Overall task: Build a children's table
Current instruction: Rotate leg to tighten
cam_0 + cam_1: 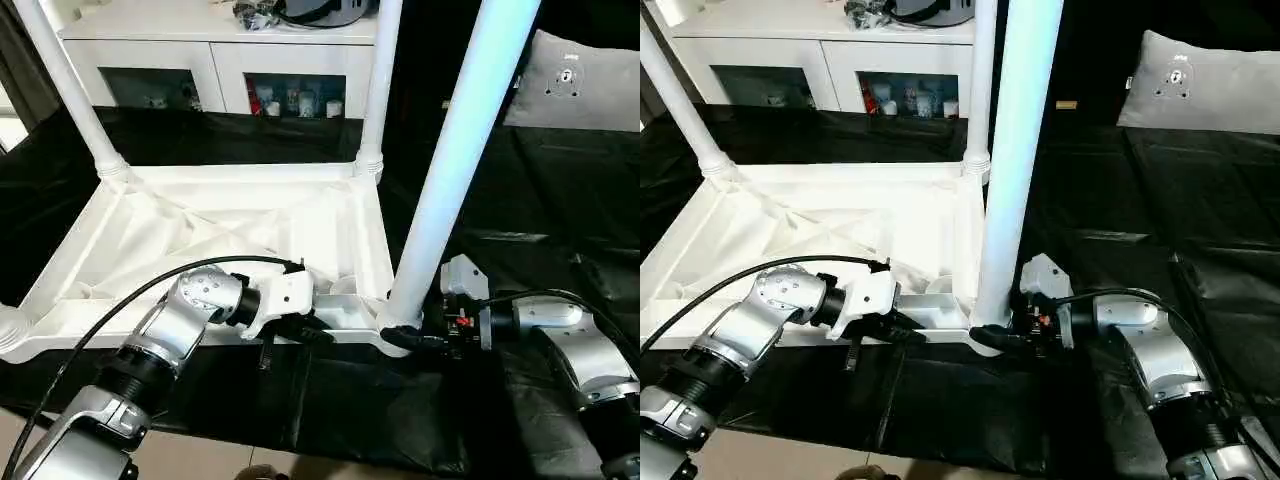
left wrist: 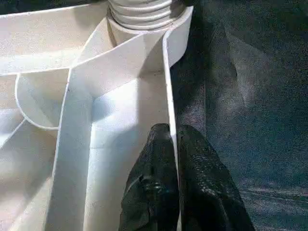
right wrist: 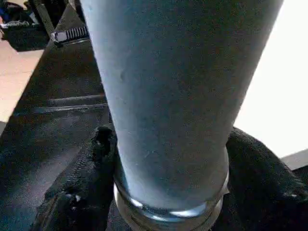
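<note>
Right gripper (image 1: 405, 338) is clamped around the base of the near-right leg (image 1: 455, 160), whose long axis stands upright in its corner socket. Left gripper (image 2: 174, 144) is pinched on the near rim of the upturned tabletop (image 1: 150, 235), just beside that corner.

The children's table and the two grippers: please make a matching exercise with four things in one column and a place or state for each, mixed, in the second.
Things:
1. left gripper
2. right gripper
3. tabletop
4. grey cushion

States:
a. lies upside down, ribs up
b. shut on the tabletop's near rim
c. rests on the black cover, far right
d. shut on the near-right leg, at its base

Pairs: 1-b, 2-d, 3-a, 4-c
</note>
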Controlling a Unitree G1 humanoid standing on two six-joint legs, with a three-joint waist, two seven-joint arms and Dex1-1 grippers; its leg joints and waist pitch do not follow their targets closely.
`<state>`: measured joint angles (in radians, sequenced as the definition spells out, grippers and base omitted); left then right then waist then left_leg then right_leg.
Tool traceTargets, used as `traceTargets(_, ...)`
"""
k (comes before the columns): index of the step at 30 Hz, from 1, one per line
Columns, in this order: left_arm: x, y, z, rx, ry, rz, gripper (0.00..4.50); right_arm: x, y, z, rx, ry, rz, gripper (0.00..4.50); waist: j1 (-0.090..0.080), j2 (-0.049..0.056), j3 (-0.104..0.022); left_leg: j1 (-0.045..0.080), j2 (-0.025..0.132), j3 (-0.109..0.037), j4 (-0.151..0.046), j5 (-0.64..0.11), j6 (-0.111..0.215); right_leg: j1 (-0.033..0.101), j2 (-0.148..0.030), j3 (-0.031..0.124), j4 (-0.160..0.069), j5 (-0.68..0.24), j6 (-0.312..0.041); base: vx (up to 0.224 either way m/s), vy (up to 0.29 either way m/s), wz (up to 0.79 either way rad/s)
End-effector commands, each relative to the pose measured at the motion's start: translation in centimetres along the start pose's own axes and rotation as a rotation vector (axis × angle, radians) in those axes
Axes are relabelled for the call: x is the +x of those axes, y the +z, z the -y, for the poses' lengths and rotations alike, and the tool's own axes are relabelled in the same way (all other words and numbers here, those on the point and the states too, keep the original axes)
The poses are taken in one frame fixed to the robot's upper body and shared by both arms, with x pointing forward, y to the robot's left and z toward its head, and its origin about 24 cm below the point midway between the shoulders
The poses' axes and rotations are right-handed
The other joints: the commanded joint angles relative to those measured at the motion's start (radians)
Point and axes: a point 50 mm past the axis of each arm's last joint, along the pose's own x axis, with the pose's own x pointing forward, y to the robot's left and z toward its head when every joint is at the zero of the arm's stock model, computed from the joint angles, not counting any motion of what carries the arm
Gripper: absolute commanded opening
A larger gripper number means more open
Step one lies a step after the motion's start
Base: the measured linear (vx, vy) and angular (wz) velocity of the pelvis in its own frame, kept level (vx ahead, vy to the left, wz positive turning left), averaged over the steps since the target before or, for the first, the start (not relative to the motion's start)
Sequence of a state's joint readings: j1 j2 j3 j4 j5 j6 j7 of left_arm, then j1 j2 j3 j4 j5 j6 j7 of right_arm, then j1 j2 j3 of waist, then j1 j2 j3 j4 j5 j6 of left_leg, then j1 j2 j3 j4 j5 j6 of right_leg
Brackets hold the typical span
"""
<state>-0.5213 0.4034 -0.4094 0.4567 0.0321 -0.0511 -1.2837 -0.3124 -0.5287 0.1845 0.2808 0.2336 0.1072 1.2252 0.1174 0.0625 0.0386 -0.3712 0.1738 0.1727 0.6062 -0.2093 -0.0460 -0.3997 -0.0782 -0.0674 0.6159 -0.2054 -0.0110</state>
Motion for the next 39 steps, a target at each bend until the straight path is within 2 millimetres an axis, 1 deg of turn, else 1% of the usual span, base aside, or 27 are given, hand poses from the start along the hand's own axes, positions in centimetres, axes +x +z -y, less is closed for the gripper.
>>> traceTargets(1, 0.9, 0.3, 0.8, 0.042, -0.117, -0.008, 0.00, -0.1, 0.1, 0.0, 0.005, -0.013, 0.014, 2.93, -0.003, -0.017, -0.063, 0.005, 0.059, -0.016, -0.063, -0.074, 0.111, 0.055, -0.074, 0.047, -0.059, -0.047, -0.261, 0.000, 0.000, 0.00)
traceTargets(4, 0.9, 0.5, 0.7, -0.027, -0.073, 0.054, 0.00, 0.5, -0.1, -0.5, 0.036, -0.028, 0.047, 2.82, -0.003, -0.016, -0.063, 0.004, 0.059, -0.015, -0.062, -0.068, 0.113, 0.056, -0.073, 0.047, -0.058, -0.033, -0.264, 0.000, 0.000, 0.00)
traceTargets(7, 0.9, 0.4, 0.4, -0.120, 0.024, 0.090, 0.00, 1.7, -0.7, -0.7, 0.087, -0.112, 0.052, 2.76, -0.008, -0.017, -0.061, 0.002, 0.059, -0.016, -0.065, -0.067, 0.110, 0.057, -0.073, 0.045, -0.058, -0.040, -0.262, 0.000, 0.000, 0.00)
traceTargets(8, 0.9, 0.4, 0.4, -0.130, 0.040, 0.092, 0.00, 1.9, -0.8, -0.7, 0.094, -0.130, 0.050, 2.75, -0.011, -0.015, -0.058, 0.006, 0.059, -0.016, -0.068, -0.093, 0.100, 0.052, -0.074, 0.045, -0.066, -0.086, -0.258, 0.000, 0.000, 0.00)
traceTargets(9, 1.0, 0.3, 0.3, -0.145, 0.064, 0.095, 0.00, 2.3, -0.9, -0.7, 0.104, -0.158, 0.046, 2.74, -0.018, -0.017, -0.053, 0.005, 0.056, -0.016, -0.072, -0.125, 0.081, 0.056, -0.075, 0.045, -0.072, -0.155, -0.244, 0.000, 0.000, 0.00)
traceTargets(10, 1.2, 0.2, 0.0, -0.205, 0.171, 0.100, 0.00, 3.8, -1.3, 0.0, 0.192, -0.296, 0.038, 2.74, -0.020, -0.016, -0.051, 0.005, 0.055, -0.017, -0.075, -0.139, 0.070, 0.055, -0.075, 0.045, -0.076, -0.190, -0.233, 0.000, 0.000, 0.00)
traceTargets(11, 1.3, 0.2, -0.2, -0.225, 0.207, 0.100, 0.00, 4.4, -1.4, 0.2, 0.223, -0.345, 0.037, 2.74, -0.032, -0.014, -0.044, 0.007, 0.053, -0.017, -0.083, -0.178, 0.046, 0.051, -0.073, 0.044, -0.086, -0.277, -0.215, 0.000, 0.000, 0.00)
traceTargets(12, 1.5, 0.1, -0.4, -0.262, 0.262, 0.077, 0.00, 5.1, -1.4, 0.6, 0.253, -0.407, 0.049, 2.74, -0.043, -0.015, -0.042, 0.009, 0.050, -0.023, -0.087, -0.217, 0.019, 0.054, -0.077, 0.041, -0.094, -0.376, -0.184, 0.000, 0.000, 0.00)
traceTargets(14, 1.8, 0.1, -0.7, -0.298, 0.328, 0.042, 0.00, 6.0, -1.2, 1.0, 0.280, -0.482, 0.066, 2.74, -0.064, -0.015, -0.039, 0.009, 0.049, -0.026, -0.092, -0.246, -0.004, 0.052, -0.075, 0.042, -0.101, -0.425, -0.160, 0.000, 0.000, 0.00)
traceTargets(16, 2.2, 0.3, -1.0, -0.334, 0.387, 0.039, 0.00, 6.9, -0.9, 1.4, 0.315, -0.555, 0.084, 2.74, -0.075, -0.018, -0.036, 0.017, 0.049, -0.025, -0.092, -0.279, -0.007, 0.044, -0.075, 0.045, -0.109, -0.460, -0.150, 0.000, 0.000, 0.00)
traceTargets(17, 3.0, 0.9, -1.5, -0.385, 0.467, 0.055, 0.00, 8.2, -0.5, 2.1, 0.356, -0.653, 0.082, 2.74, -0.083, -0.018, -0.033, 0.020, 0.046, -0.026, -0.092, -0.299, -0.009, 0.043, -0.076, 0.044, -0.112, -0.498, -0.144, 0.000, 0.000, 0.00)
traceTargets(18, 3.4, 1.3, -1.7, -0.391, 0.482, 0.055, 0.00, 8.7, -0.3, 2.2, 0.349, -0.672, 0.077, 2.74, -0.090, -0.027, -0.034, 0.018, 0.043, -0.028, -0.092, -0.297, -0.009, 0.044, -0.076, 0.042, -0.117, -0.524, -0.134, 0.000, 0.000, 0.00)
traceTargets(20, 3.8, 1.7, -1.8, -0.384, 0.493, 0.048, 0.00, 9.2, -0.1, 2.1, 0.345, -0.666, 0.080, 2.74, -0.088, -0.027, -0.037, 0.020, 0.044, -0.027, -0.091, -0.281, -0.001, 0.043, -0.077, 0.045, -0.119, -0.515, -0.123, 0.000, 0.000, 0.00)
traceTargets(21, 4.1, 1.8, -1.9, -0.377, 0.503, 0.043, 0.00, 9.3, 0.1, 2.0, 0.355, -0.656, 0.097, 3.29, -0.085, -0.028, -0.038, 0.019, 0.046, -0.025, -0.091, -0.267, 0.009, 0.043, -0.075, 0.048, -0.117, -0.477, -0.129, 0.000, 0.000, 0.00)
traceTargets(22, 4.2, 2.0, -2.0, -0.365, 0.509, 0.037, 0.00, 9.3, 0.2, 2.0, 0.350, -0.660, 0.106, 3.43, -0.083, -0.031, -0.038, 0.018, 0.047, -0.024, -0.091, -0.260, 0.015, 0.043, -0.075, 0.050, -0.115, -0.458, -0.132, 0.000, 0.000, 0.00)
traceTargets(23, 4.3, 2.1, -2.0, -0.358, 0.514, 0.030, 0.00, 9.3, 0.3, 2.1, 0.345, -0.666, 0.112, 3.46, -0.080, -0.029, -0.040, 0.017, 0.047, -0.023, -0.091, -0.242, 0.022, 0.044, -0.073, 0.051, -0.111, -0.420, -0.140, 0.000, 0.000, 0.00)
traceTargets(25, 4.3, 1.9, -2.1, -0.306, 0.524, -0.026, 0.00, 8.7, 0.4, 2.2, 0.312, -0.664, 0.131, 3.53, -0.075, -0.028, -0.042, 0.014, 0.048, -0.022, -0.091, -0.215, 0.033, 0.046, -0.074, 0.051, -0.106, -0.367, -0.153, 0.000, 0.000, 0.00)
traceTargets(26, 4.3, 1.8, -2.1, -0.292, 0.524, -0.041, 0.00, 8.5, 0.4, 2.2, 0.301, -0.662, 0.135, 3.78, -0.073, -0.027, -0.043, 0.014, 0.049, -0.021, -0.090, -0.202, 0.036, 0.048, -0.074, 0.052, -0.104, -0.338, -0.159, 0.000, 0.000, 0.00)
traceTargets(27, 4.1, 1.6, -2.2, -0.287, 0.527, -0.045, 0.00, 8.0, 0.4, 2.3, 0.286, -0.660, 0.145, 3.78, -0.072, -0.023, -0.045, 0.014, 0.049, -0.020, -0.089, -0.189, 0.038, 0.049, -0.073, 0.052, -0.100, -0.303, -0.171, 0.000, 0.000, 0.00)
traceTargets(30, 3.6, 1.3, -2.4, -0.286, 0.532, -0.050, 0.00, 6.5, 0.3, 2.5, 0.245, -0.648, 0.163, 3.92, -0.066, -0.027, -0.045, 0.012, 0.049, -0.018, -0.086, -0.170, 0.053, 0.054, -0.074, 0.052, -0.096, -0.254, -0.189, 0.000, 0.000, 0.00)
traceTargets(31, 3.4, 1.2, -2.4, -0.280, 0.529, -0.051, 0.00, 6.0, 0.3, 2.5, 0.229, -0.639, 0.166, 4.03, -0.063, -0.024, -0.045, 0.012, 0.049, -0.019, -0.086, -0.171, 0.055, 0.055, -0.074, 0.051, -0.096, -0.257, -0.189, 0.000, 0.000, 0.00)
traceTargets(32, 3.2, 0.9, -2.4, -0.262, 0.516, -0.052, 0.00, 4.9, 0.2, 2.5, 0.191, -0.624, 0.166, 4.24, -0.061, -0.027, -0.045, 0.011, 0.048, -0.018, -0.085, -0.174, 0.059, 0.056, -0.073, 0.050, -0.098, -0.268, -0.184, 0.000, 0.000, 0.00)
traceTargets(34, 2.9, 0.7, -2.2, -0.217, 0.488, -0.044, 0.00, 3.3, 0.2, 2.6, 0.152, -0.598, 0.166, 4.27, -0.056, -0.028, -0.044, 0.009, 0.049, -0.018, -0.086, -0.175, 0.063, 0.056, -0.074, 0.051, -0.099, -0.284, -0.175, 0.000, 0.000, 0.00)
traceTargets(35, 2.9, 0.6, -2.2, -0.207, 0.483, -0.043, 0.00, 3.1, 0.2, 2.6, 0.146, -0.593, 0.167, 4.38, -0.057, -0.032, -0.042, 0.008, 0.046, -0.018, -0.086, -0.185, 0.067, 0.057, -0.073, 0.050, -0.103, -0.312, -0.164, 0.000, 0.000, 0.00)
traceTargets(36, 2.7, 0.2, -2.0, -0.164, 0.436, -0.041, 0.00, 1.4, 0.1, 2.5, 0.099, -0.543, 0.153, 4.45, -0.053, -0.020, -0.042, 0.008, 0.046, -0.020, -0.086, -0.189, 0.070, 0.057, -0.075, 0.050, -0.106, -0.333, -0.153, 0.000, 0.000, 0.00)
traceTargets(37, 2.6, 0.1, -1.8, -0.140, 0.406, -0.039, 0.00, 0.7, 0.1, 2.4, 0.077, -0.516, 0.140, 4.45, -0.054, -0.026, -0.041, 0.010, 0.047, -0.019, -0.086, -0.200, 0.074, 0.056, -0.074, 0.050, -0.111, -0.343, -0.148, 0.000, 0.000, 0.00)
traceTargets(39, 2.3, -0.4, -1.3, -0.109, 0.329, -0.055, 0.00, -0.9, 0.2, 2.3, 0.036, -0.450, 0.114, 4.45, -0.053, -0.027, -0.043, 0.007, 0.046, -0.019, -0.084, -0.182, 0.082, 0.059, -0.072, 0.049, -0.105, -0.326, -0.154, 0.000, 0.000, 0.00)
